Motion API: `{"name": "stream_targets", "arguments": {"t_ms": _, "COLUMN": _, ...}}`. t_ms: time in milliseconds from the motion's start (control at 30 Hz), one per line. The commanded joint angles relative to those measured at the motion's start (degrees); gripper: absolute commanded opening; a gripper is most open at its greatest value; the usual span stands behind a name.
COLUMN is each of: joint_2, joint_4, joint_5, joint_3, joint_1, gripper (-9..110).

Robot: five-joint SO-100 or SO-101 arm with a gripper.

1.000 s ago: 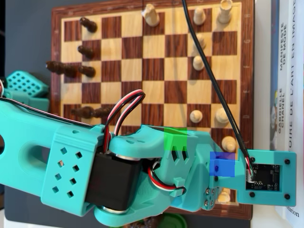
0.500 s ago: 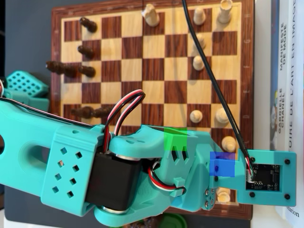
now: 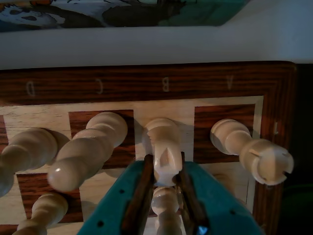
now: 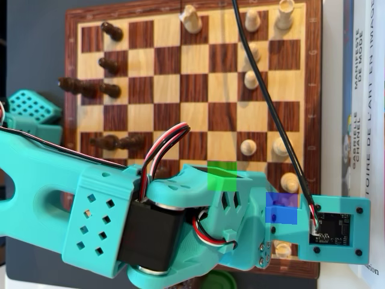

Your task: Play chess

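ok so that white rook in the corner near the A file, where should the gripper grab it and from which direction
Grip the white rook around its narrow waist, just under the slotted crown, coming straight down from above. It stands upright in the wrist view with a wide base and a flared top, so the waist gives the pads a seat. The knight in the gripper crowds one side, so I'd close along the board edge.

The wrist view is dim and warm, soft throughout; the near pieces (image 3: 88, 152) blur, and their shadows fall on the board (image 3: 146, 83). The overhead view is brighter and even, fairly sharp, with perhaps slight glare on the squares (image 4: 198, 90).
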Motion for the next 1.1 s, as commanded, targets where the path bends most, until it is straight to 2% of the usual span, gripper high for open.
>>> {"name": "stream_targets", "arguments": {"t_ms": 0, "joint_2": 0.6, "joint_4": -0.4, "joint_5": 0.1, "joint_3": -1.9, "joint_1": 0.7, "gripper": 6}}
{"name": "stream_targets", "arguments": {"t_ms": 233, "joint_2": 0.6, "joint_4": -0.4, "joint_5": 0.1, "joint_3": -1.9, "joint_1": 1.1, "gripper": 5}}
{"name": "stream_targets", "arguments": {"t_ms": 367, "joint_2": 0.6, "joint_4": -0.4, "joint_5": 0.1, "joint_3": -1.9, "joint_1": 1.1, "gripper": -1}}
{"name": "stream_targets", "arguments": {"t_ms": 667, "joint_2": 0.9, "joint_4": -0.4, "joint_5": 0.0, "joint_3": -3.5, "joint_1": 1.1, "gripper": 0}}
{"name": "stream_targets", "arguments": {"t_ms": 1067, "joint_2": 13.0, "joint_4": -0.4, "joint_5": 0.4, "joint_3": 2.9, "joint_1": 1.5, "gripper": 0}}
